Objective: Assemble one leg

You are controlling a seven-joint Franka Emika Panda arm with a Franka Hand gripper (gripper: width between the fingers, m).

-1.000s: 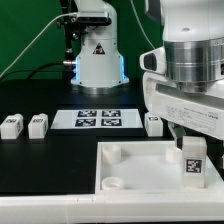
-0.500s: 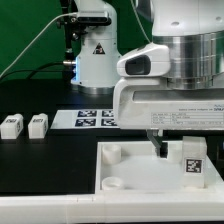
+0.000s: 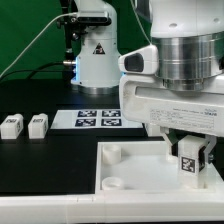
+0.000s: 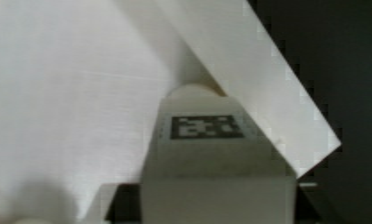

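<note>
A white leg (image 3: pixel 188 162) with a tag on its face stands upright at the right corner of the flat white square plate (image 3: pixel 130 165). My gripper (image 3: pixel 188 158) is shut on this leg from above. In the wrist view the leg (image 4: pixel 206 140) fills the space between my dark fingers (image 4: pixel 126 200), with the plate (image 4: pixel 58 100) beneath it. Two more legs (image 3: pixel 11 125) (image 3: pixel 37 124) lie on the black table at the exterior view's left.
The marker board (image 3: pixel 98 118) lies behind the plate. A white robot base (image 3: pixel 97 55) with cables stands at the back. The plate has raised round sockets (image 3: pixel 112 152) at its left corners. My large hand hides the table at the right.
My hand has turned about its upright axis above the plate's right corner, with the leg staying there. A leg seen beside the marker board one second ago is now hidden behind my hand.
</note>
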